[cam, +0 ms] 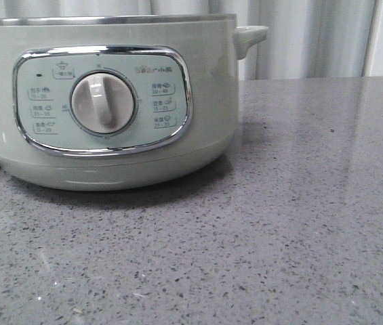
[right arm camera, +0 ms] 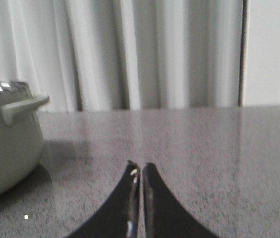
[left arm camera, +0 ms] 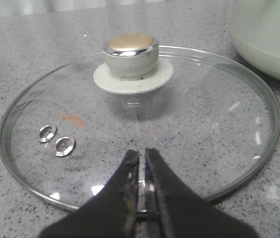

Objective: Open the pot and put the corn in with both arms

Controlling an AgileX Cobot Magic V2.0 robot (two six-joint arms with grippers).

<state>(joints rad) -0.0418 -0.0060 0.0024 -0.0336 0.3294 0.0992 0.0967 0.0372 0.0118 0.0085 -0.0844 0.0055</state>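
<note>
- Front view: pale sage-green pot (cam: 110,101) filling the left and centre, standing on a speckled grey countertop (cam: 299,223). Chrome-rimmed control panel (cam: 103,100) facing the camera, with a round white dial (cam: 102,102) in its middle. Steel rim (cam: 110,19) along the top edge, small side handle (cam: 249,37) jutting out to the right. White curtain (cam: 299,34) behind. No lid over the rim from this angle, though the pot's inside is hidden. No corn, arm or gripper in sight here.
- Left wrist view: left gripper (left arm camera: 142,156) with its black fingers pressed nearly together, only a thin slit between them, gripping nothing. Poised just over the near edge of a glass lid (left arm camera: 219,129) lying flat on the countertop. Pale green knob (left arm camera: 131,59) with a gold cap at the lid's centre, two small metal vent holes (left arm camera: 55,140) off to one side. Curved wall of the pot just beside the lid at the frame's corner, apart from it.
- Right wrist view: right gripper (right arm camera: 138,168) likewise closed to a narrow slit, empty, low over bare countertop. Pot and its side handle well off to one side, not touching the fingers. Curtain behind.
</note>
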